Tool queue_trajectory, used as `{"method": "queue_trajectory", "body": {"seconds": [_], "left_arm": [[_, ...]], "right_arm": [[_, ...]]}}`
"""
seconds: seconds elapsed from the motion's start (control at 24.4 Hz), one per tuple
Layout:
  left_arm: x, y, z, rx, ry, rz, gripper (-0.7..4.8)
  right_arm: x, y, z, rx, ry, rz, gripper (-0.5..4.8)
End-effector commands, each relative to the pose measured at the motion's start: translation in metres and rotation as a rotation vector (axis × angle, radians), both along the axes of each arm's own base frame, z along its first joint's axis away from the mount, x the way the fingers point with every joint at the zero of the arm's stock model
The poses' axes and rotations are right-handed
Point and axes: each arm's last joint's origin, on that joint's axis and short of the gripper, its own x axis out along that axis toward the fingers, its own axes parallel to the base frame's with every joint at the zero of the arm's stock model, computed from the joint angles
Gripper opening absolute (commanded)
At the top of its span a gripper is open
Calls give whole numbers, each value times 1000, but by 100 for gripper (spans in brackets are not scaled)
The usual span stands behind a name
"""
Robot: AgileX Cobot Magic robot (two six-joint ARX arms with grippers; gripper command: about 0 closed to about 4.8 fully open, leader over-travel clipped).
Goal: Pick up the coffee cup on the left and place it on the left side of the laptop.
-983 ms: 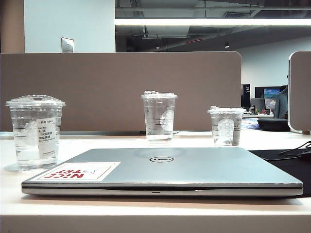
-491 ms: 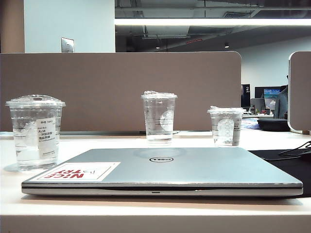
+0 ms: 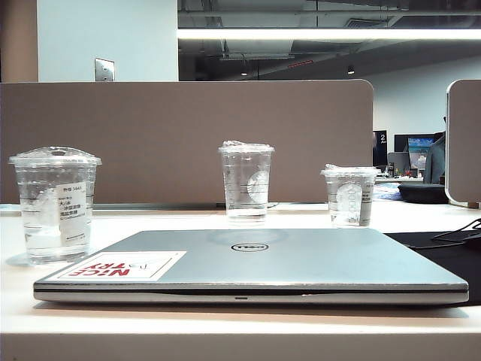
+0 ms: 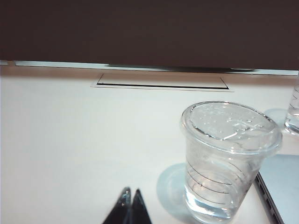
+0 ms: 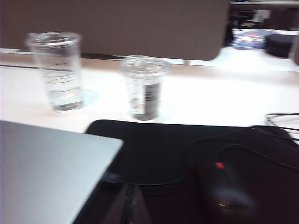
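— Meanwhile, where did the coffee cup stand?

— Upright on the white desk, just beyond and to one side of the left gripper, whose jaws were clenched tip to tip on nothing. Water filled its lower part; its far side sat just beside a corner of the laptop.

— And the right gripper?

— Dim and blurred at the frame's edge over a black mat, beside a dark mouse. Its jaws looked pressed together, empty. Ahead of them stood the taller cup and the shortest cup — neither one wanted.

— What might have gone wrong from there?

— Plenty, by my reckoning. Shut jaws driven forward would have shoved the cup rather than straddled it, tipping water toward the laptop. The clear wall was thin; too hard a squeeze could have buckled it or popped the lid. And with the cup already crowding the laptop's corner, a careless lift might have clipped the edge.
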Motion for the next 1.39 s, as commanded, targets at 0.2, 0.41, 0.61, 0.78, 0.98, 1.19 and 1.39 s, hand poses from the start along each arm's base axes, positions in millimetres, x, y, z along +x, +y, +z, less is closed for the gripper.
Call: {"method": "queue_trajectory", "body": {"seconds": [0.2, 0.41, 0.61, 0.78, 0.98, 1.19, 1.39], "left_arm": [[0, 0, 3, 4, -20, 1, -5], [0, 0, 3, 4, -20, 1, -5], [0, 0, 3, 4, -20, 1, -5], [0, 0, 3, 4, -20, 1, -6], [0, 0, 3, 4, -20, 1, -5], [0, 0, 3, 4, -20, 0, -5], [0, 0, 3, 4, -20, 0, -5]], "right_arm": [[1, -17, 0, 0, -15, -174, -4], [0, -24, 0, 0, -15, -249, -4], [0, -23, 0, 0, -16, -243, -4], [0, -23, 0, 0, -15, -243, -4], [0, -23, 0, 0, -15, -243, -4], [0, -23, 0, 0, -15, -243, -4], [0, -21, 0, 0, -15, -218, -4]]}}
